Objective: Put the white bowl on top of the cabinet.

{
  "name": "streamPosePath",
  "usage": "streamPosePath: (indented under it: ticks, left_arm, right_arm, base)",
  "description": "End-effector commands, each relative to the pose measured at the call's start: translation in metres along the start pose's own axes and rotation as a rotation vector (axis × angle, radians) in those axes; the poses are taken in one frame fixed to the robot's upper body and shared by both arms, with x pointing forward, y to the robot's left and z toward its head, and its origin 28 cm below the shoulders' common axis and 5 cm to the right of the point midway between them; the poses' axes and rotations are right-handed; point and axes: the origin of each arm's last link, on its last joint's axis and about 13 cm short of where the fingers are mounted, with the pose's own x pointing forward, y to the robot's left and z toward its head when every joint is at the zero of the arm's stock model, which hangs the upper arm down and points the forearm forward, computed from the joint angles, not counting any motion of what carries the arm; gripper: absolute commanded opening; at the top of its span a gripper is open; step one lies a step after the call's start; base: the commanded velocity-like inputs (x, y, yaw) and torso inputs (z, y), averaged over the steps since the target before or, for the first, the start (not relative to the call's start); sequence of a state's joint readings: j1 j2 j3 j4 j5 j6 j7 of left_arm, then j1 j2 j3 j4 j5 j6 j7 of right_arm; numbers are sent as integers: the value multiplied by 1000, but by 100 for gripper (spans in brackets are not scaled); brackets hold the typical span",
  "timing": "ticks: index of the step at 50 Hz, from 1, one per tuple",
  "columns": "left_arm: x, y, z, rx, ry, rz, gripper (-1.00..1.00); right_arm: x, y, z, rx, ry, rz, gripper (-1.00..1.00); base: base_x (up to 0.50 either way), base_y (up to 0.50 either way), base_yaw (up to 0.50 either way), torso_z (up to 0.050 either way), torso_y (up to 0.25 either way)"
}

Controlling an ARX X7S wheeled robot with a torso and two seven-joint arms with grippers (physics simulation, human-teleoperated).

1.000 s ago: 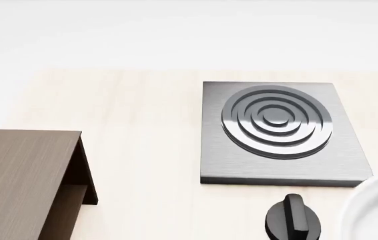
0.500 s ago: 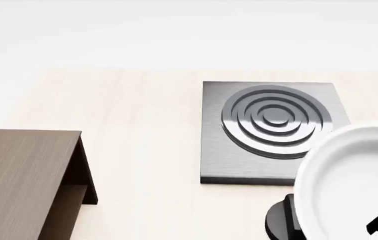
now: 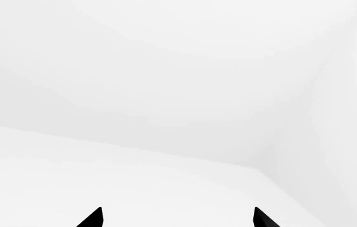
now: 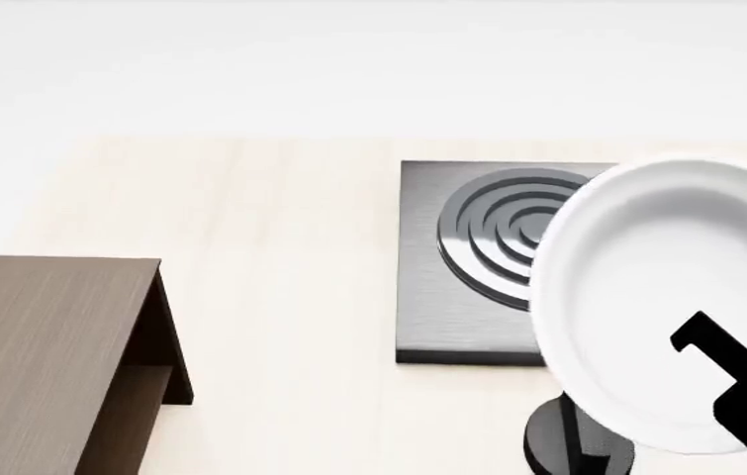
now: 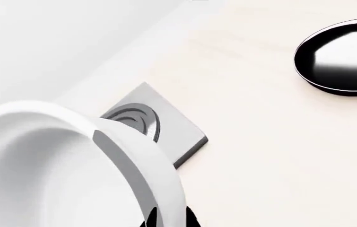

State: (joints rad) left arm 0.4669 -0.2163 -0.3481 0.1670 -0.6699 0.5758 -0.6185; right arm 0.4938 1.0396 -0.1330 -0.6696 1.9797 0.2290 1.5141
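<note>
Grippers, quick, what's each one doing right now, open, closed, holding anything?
Left gripper: open, jaws apart, nothing between them.
Right gripper: closed on the white bowl, gripping its rim, lifted above the table.

The deep glossy bowl (image 4: 650, 287) is showing plain white; the boxy wood-grain cabinet (image 4: 44, 346) dark brown; the square stove plate (image 4: 459, 317) grey with concentric rings; the frying pan (image 5: 345, 59) black with white sheen; the surface (image 4: 294, 257) pale beige.

My right gripper (image 4: 743, 381) shows in the head view as a matte black, blocky, stepped silhouette without visible markings. My left gripper (image 3: 177, 218) appears only as two sharp black triangular fingertips (image 3: 92, 218) against plain white; no cables or screws are discernible.
</note>
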Motion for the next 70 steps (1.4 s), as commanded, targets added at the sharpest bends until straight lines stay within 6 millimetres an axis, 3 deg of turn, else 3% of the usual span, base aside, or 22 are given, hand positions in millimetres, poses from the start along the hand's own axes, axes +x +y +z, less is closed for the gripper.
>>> streamPosePath:
  ticks: [1, 34, 57, 70]
  left_arm:
    - [0, 0, 0, 0, 1, 1, 100]
    - [0, 0, 0, -1, 3, 0, 100]
    - [0, 1, 0, -4, 2, 2, 100]
    - [0, 1, -1, -7, 5, 2, 100]
  right_arm:
    - [-1, 21, 23, 6, -47, 64, -100]
    - [19, 98, 44, -105, 39, 273, -100]
    - [13, 159, 27, -162, 204, 564, -100]
    - [13, 177, 21, -191, 250, 632, -100]
  base:
    - [0, 0, 0, 0, 0]
    - [0, 0, 0, 1, 1]
    - [0, 0, 0, 0, 1]
    - [0, 0, 0, 1, 1]
